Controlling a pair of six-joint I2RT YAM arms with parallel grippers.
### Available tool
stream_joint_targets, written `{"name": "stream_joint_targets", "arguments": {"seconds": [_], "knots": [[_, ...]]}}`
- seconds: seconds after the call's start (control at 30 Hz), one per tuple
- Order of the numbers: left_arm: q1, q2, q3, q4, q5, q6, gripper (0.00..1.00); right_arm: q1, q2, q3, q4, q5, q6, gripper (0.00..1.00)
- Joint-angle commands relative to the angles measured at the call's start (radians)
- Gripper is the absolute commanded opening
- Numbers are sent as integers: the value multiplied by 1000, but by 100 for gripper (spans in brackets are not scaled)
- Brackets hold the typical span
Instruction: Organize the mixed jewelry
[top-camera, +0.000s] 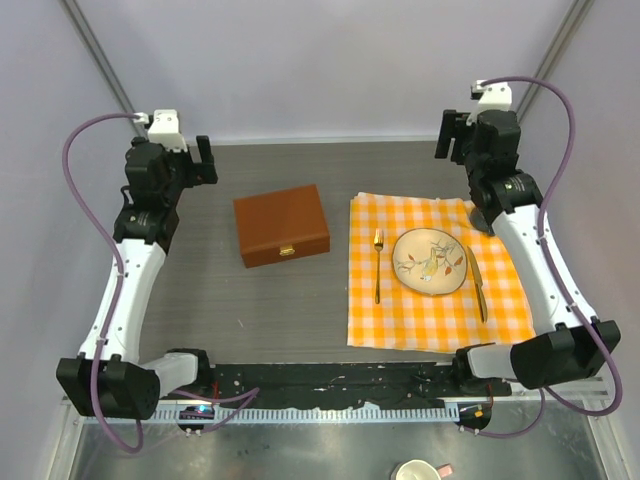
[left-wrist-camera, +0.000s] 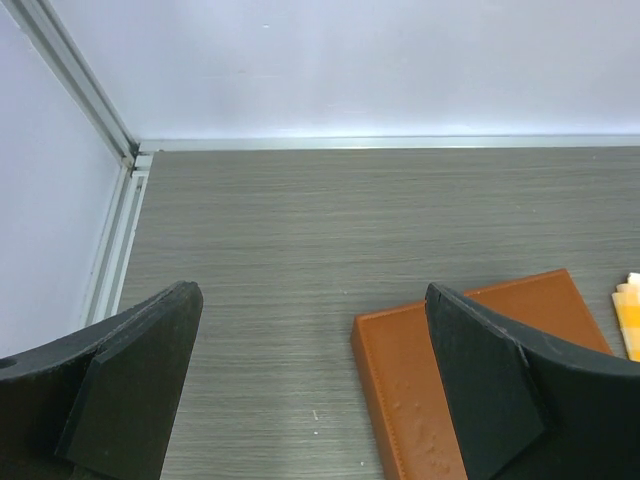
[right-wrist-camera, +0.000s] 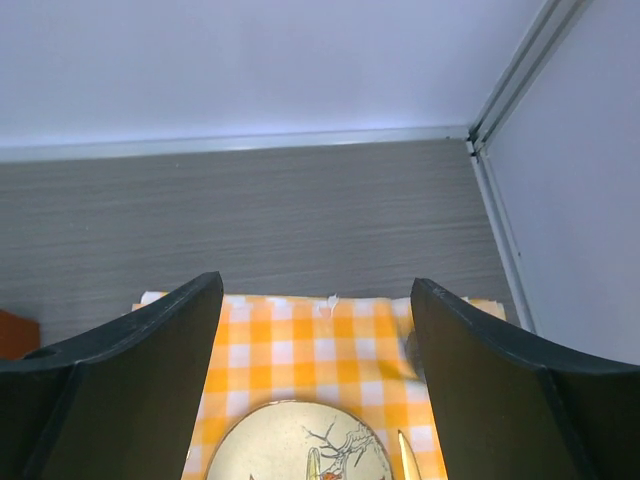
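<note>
Jewelry (right-wrist-camera: 409, 352): none in view

Surface (top-camera: 270, 310) — matt grey woodgrain. Box (left-wrist-camera: 400, 390) has a pebbled, leather-like brown skin. Checked cloth (top-camera: 430, 315) is woven; plate (top-camera: 429, 262) glazed, fork (top-camera: 378, 265) shiny gold metal.

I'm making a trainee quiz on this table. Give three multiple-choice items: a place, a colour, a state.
1. Where does the fork lie?
A. On the cloth, between the box and the plate
B. On the plate
C. On top of the box
2. What colour are the cloth's checks?
A. Blue and white
B. Orange and white
C. Green and black
3. How is the box?
A. Lid open
B. Lid removed
C. Closed
Answers: 1 A, it rests on the cloth left of the plate; 2 B, orange and white squares show; 3 C, the lid sits down flush.
</note>
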Motion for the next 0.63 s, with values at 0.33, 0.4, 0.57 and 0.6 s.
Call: {"name": "stream_joint_targets", "arguments": {"seconds": [0.33, 0.4, 0.57, 0.6], "knots": [[6, 22, 97, -8, 51, -49, 100, 2, -97, 22, 121, 58, -34, 81], [6, 27, 102, -6, 51, -53, 100, 2, -95, 20, 118, 59, -31, 80], [6, 22, 94, 0, 51, -56, 100, 1, -86, 33, 101, 64, -30, 79], [4, 24, 91, 3, 51, -55, 100, 2, -83, 33, 98, 61, -28, 79]]}}
